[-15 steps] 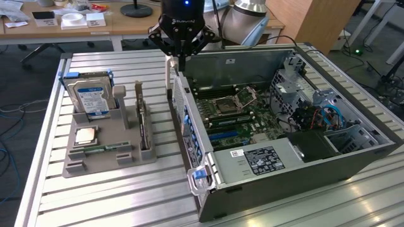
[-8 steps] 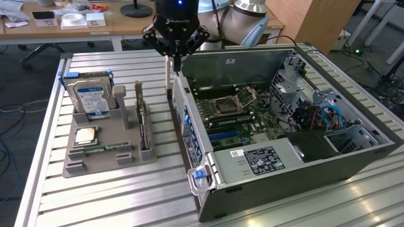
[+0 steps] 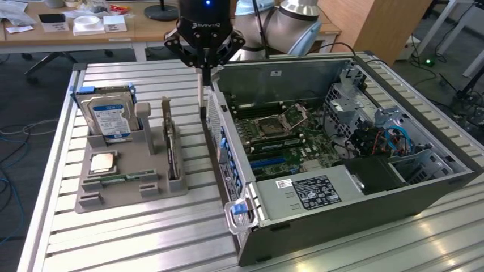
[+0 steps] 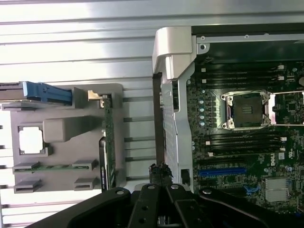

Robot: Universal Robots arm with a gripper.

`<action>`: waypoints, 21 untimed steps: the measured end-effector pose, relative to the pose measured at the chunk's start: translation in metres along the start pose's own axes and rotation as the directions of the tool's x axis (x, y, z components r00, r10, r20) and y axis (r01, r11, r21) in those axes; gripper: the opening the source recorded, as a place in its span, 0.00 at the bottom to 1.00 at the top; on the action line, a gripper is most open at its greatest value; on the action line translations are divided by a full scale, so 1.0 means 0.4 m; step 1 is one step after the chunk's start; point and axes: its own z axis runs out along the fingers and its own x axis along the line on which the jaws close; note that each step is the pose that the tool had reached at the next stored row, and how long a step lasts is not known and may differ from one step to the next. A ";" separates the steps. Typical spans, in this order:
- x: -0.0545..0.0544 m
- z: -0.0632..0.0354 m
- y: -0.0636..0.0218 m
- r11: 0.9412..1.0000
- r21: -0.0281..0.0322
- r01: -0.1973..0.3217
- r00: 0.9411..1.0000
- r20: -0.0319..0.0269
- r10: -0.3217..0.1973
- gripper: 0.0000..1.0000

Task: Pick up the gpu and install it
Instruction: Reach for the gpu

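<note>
Pincer (image 4: 160,171) tips pressed together, nothing visibly clamped. It hangs over the gap between the grey plastic parts tray (image 3: 121,195) and the open grey metal computer case (image 3: 325,215) on the slatted metal tabletop (image 3: 136,238). The gpu (image 3: 173,148), a thin green card, is not yet picked. It stands on edge in a tray slot, probably so it can be taken from above. Tray also holds a silver hard drive with blue-white label (image 3: 110,116) and a square processor chip (image 3: 103,163). Case lies open side up, green motherboard (image 3: 280,141) exposed.
</note>
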 end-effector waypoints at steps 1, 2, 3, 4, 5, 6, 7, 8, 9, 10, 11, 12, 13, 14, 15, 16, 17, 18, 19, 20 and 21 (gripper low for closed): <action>0.003 0.000 0.000 1.000 0.000 0.000 1.000 0.000 0.000 0.11; 0.006 0.000 0.000 1.000 0.000 0.000 1.000 0.000 0.000 0.11; 0.008 0.000 0.001 1.000 0.000 0.000 1.000 0.000 0.000 0.11; 0.011 0.000 0.001 1.000 0.000 0.000 1.000 0.000 0.000 0.11; 0.014 0.000 0.001 1.000 0.000 0.000 1.000 0.000 0.000 0.11; 0.017 0.000 0.001 1.000 0.000 0.000 1.000 0.000 0.000 0.11; 0.020 0.000 0.001 1.000 0.000 0.000 1.000 0.000 0.000 0.11; 0.022 0.000 0.001 1.000 0.000 0.000 1.000 0.000 0.000 0.11; 0.025 0.000 0.002 1.000 0.000 0.000 1.000 0.000 0.000 0.11; 0.027 0.000 0.002 1.000 0.000 0.000 1.000 0.000 0.000 0.11; 0.030 0.000 0.002 1.000 0.000 0.000 1.000 0.000 0.000 0.11; 0.033 0.000 0.002 1.000 0.000 0.000 1.000 0.000 0.000 0.11; 0.035 0.000 0.002 1.000 0.000 0.000 1.000 0.000 0.000 0.11; 0.036 0.000 0.001 1.000 0.000 0.000 1.000 0.000 0.000 0.11; 0.037 0.000 0.001 1.000 0.000 0.000 1.000 0.000 0.000 0.11; 0.038 0.000 0.001 1.000 0.000 0.000 1.000 0.000 0.000 0.11; 0.038 0.000 0.001 1.000 0.000 0.000 1.000 0.000 0.000 0.11; 0.038 0.000 0.001 1.000 0.000 0.000 1.000 0.000 0.000 0.11; 0.038 0.000 0.001 1.000 0.000 0.000 1.000 0.000 0.000 0.11; 0.039 0.000 0.001 1.000 0.000 0.000 1.000 0.000 0.000 0.11; 0.039 0.000 0.001 1.000 0.000 0.000 1.000 0.000 0.000 0.11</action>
